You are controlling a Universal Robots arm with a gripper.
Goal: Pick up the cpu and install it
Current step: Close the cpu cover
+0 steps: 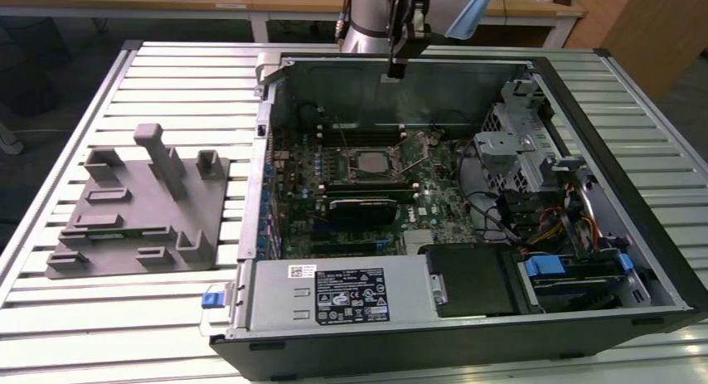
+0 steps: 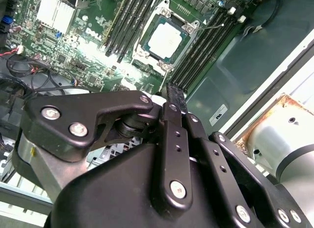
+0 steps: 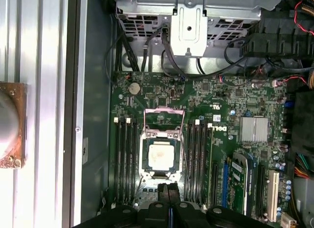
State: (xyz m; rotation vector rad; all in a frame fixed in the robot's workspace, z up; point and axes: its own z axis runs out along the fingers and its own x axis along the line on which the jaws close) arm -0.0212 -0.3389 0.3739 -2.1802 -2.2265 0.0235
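Pincer hangs over the mobo, fingers pressed together, nothing btwn them. Just past its tips in the first wrist view, the cpu lies flat in the socket, w/ the load plate hinged up. By the look of it the chip is light, stiff and thin w/ a slick metal lid. Its underside contacts are prob. fragile, so it is best held level by two opposite edges. RAM slots flank it. A grey tray sits on the surface beside the case.

The arm is silver with a pale blue joint cap; black linkages behind the jaws carry silver screws.
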